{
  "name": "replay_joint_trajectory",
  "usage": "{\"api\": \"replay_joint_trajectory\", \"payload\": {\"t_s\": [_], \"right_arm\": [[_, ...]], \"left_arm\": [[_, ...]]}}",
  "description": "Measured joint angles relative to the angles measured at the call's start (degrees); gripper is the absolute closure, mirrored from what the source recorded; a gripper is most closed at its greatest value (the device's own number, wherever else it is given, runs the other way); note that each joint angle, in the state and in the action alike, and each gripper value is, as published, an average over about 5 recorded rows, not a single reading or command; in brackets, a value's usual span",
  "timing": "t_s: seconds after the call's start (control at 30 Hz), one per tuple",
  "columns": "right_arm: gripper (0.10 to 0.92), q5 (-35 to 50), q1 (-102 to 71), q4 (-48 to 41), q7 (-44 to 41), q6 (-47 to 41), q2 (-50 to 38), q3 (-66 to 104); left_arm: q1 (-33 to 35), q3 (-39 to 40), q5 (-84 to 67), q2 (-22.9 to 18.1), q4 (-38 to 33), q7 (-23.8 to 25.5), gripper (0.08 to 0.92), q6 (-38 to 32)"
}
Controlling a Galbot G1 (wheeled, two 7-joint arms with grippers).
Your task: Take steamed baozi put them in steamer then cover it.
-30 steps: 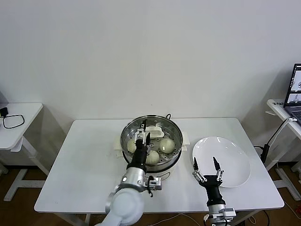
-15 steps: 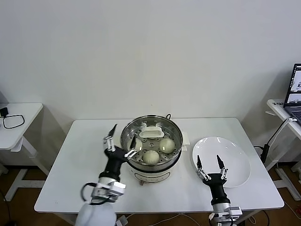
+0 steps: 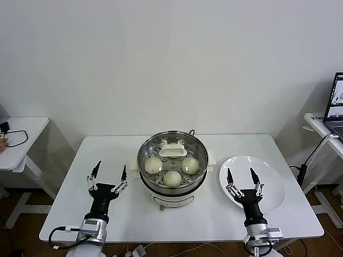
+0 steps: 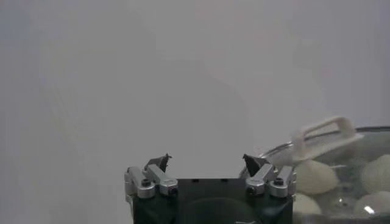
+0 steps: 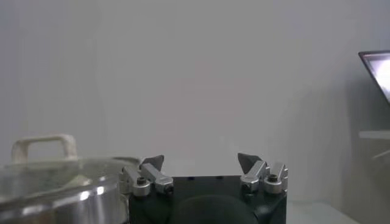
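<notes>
The steamer point(image 3: 199, 148), a shiny steel pot on a cream base, stands mid-table with three cream-white baozi on its perforated tray: one on the left point(image 3: 154, 165), one in front point(image 3: 172, 178), one on the right point(image 3: 190, 165). A white handle point(image 3: 173, 151) stands on the clear lid that covers the pot. My left gripper point(image 3: 111, 167) stands open and empty to the left of the pot. My right gripper point(image 3: 240, 172) is open and empty over the near left edge of the white plate point(image 3: 266, 179). In the left wrist view my own gripper point(image 4: 206, 159) is open, with the steamer point(image 4: 347, 133) and a baozi point(image 4: 314, 176) beside it.
A laptop point(image 3: 337, 99) sits on a side desk at the far right. Another small white table point(image 3: 24, 134) with a black cable stands at the far left. The right wrist view shows my open gripper point(image 5: 200, 161), the steamer's wall point(image 5: 61, 198) and the laptop point(image 5: 378, 67).
My left gripper has drawn back from the lid's handle to the left, leaving the lid on the steamer. The right gripper has shifted slightly right.
</notes>
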Motion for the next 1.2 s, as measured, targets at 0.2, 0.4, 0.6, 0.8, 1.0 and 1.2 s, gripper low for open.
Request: {"api": "replay_joint_trajectory", "payload": {"t_s": [0.2, 0.4, 0.6, 0.8, 1.0, 1.2], "right_arm": [[0.203, 0.3, -0.1, 1.0, 0.0, -1.1, -0.1, 0.4], [0.203, 0.4, -0.2, 2.0, 0.1, -2.1, 0.0, 0.8], [0.203, 0.1, -0.4, 2.6, 0.2, -3.1, 0.0, 1.2], [0.203, -0.2, -0.5, 3.0, 0.3, -3.9, -0.1, 1.4], [0.203, -0.8, -0.6, 3.2, 0.4, -4.2, 0.0, 1.4], [0.203, -1.3, -0.9, 3.6, 0.5, -4.5, 0.0, 1.4]], "left_arm": [[1.8, -2.8, -2.5, -1.0, 0.6, 0.5, 0.177, -2.0], [2.9, -4.2, -3.9, -1.6, 1.0, 0.9, 0.177, -3.1], [3.6, -4.8, -4.7, -1.9, 1.2, 1.0, 0.177, -3.7], [4.0, -5.4, -5.2, -2.0, 1.1, 1.1, 0.177, -4.0], [4.2, -5.9, -5.7, -2.1, 1.1, 1.3, 0.177, -4.4], [4.2, -5.7, -6.1, -2.2, 1.1, 1.5, 0.177, -4.5]]}}
